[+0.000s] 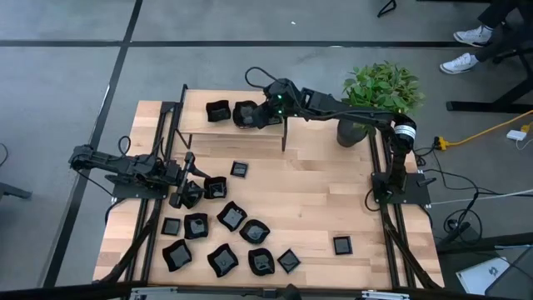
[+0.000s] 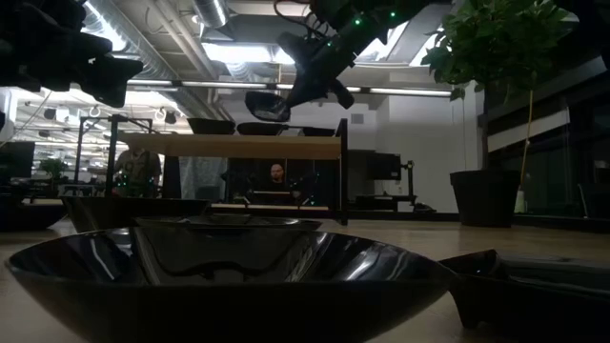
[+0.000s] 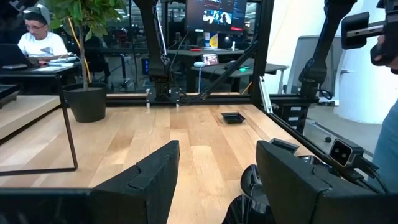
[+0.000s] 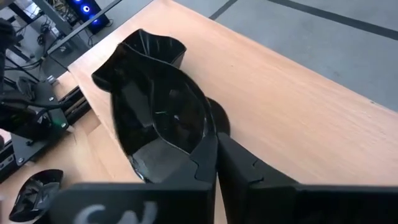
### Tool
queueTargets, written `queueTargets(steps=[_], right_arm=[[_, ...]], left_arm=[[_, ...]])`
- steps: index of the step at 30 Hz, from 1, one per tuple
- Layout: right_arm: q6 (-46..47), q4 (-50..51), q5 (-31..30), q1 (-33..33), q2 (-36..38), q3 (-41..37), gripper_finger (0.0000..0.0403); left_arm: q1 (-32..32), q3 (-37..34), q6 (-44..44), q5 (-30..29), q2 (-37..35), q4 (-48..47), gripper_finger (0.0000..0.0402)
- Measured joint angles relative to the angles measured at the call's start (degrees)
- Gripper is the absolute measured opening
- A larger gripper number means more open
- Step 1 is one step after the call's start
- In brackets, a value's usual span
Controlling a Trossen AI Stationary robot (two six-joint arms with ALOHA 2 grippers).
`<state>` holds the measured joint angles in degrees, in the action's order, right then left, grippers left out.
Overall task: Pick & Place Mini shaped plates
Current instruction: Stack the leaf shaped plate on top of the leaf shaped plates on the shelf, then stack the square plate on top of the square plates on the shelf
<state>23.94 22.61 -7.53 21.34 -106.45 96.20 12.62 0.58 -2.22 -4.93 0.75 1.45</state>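
Observation:
Several glossy black mini plates lie on the near left part of the wooden table, among them a wavy one (image 1: 231, 217) and a square one (image 1: 342, 245). Three plates rest on the raised wooden shelf (image 1: 250, 135) at the far side. My right gripper (image 1: 261, 112) hovers over that shelf, shut on a wavy-edged plate (image 4: 155, 112). My left gripper (image 1: 188, 190) is raised at the table's left, open, beside a plate (image 1: 215, 188). In the left wrist view its fingers (image 3: 155, 168) stand wide apart over something dark and glossy (image 3: 249, 190). My right gripper pinches the wavy plate by its rim (image 4: 202, 140), one finger inside the dish and one outside, coming from the table's right. The plate (image 2: 267, 105) is lifted clear above the shelf top and sticks out past the fingertips toward the left.
A potted plant (image 1: 379, 92) stands at the far right corner, close to my right arm. The shelf's thin black legs (image 1: 285, 133) stand on the table. Bare wood lies between the plates and the right edge. People sit in the room behind.

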Motion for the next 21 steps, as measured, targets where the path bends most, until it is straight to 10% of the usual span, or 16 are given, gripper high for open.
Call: queueTargets(steps=[21], right_arm=[[0.67, 0.35, 8.95, 0.31, -0.48, -0.02, 0.0124]], left_arm=[[0.01, 0.00, -0.01, 0.01, -0.02, 0.00, 0.0208]])
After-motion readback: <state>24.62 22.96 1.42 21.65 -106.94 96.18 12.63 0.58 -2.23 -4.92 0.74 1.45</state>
